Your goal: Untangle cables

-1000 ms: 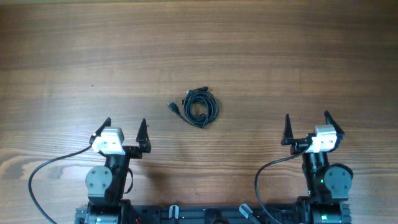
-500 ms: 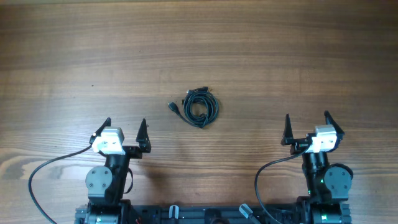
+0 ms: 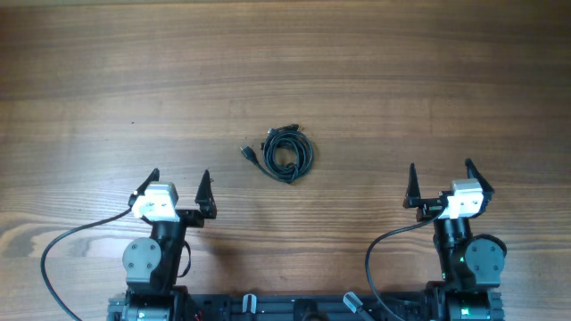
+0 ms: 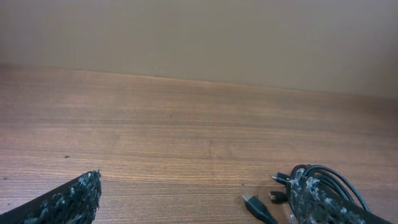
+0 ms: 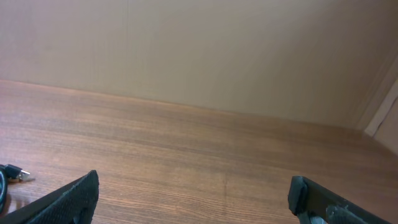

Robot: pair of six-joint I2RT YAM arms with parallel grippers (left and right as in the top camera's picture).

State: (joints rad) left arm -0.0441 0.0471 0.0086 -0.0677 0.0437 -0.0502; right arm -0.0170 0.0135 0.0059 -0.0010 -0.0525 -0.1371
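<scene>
**Q:** Far left, by the near edge of the table?
**A:** Left gripper, jaws spread wide, nothing between them. Tips pointed toward the far edge, well apart from anything loose. White housing just behind the jaws.

**Q:** Centre?
**A:** The cables, wound into one small round black bundle, flat on the wood. Ahead of both arms and between them, somewhat nearer the left one. One plug end sticking out on the bundle's left side, another short end at its top. In the left wrist view, seen low at right, partly behind the right finger.

**Q:** Far right?
**A:** Right gripper, likewise fully parted and empty, tips aimed the same way, well apart from the bundle. In the right wrist view, only a small plug tip at the left border, beyond the left finger.
</scene>
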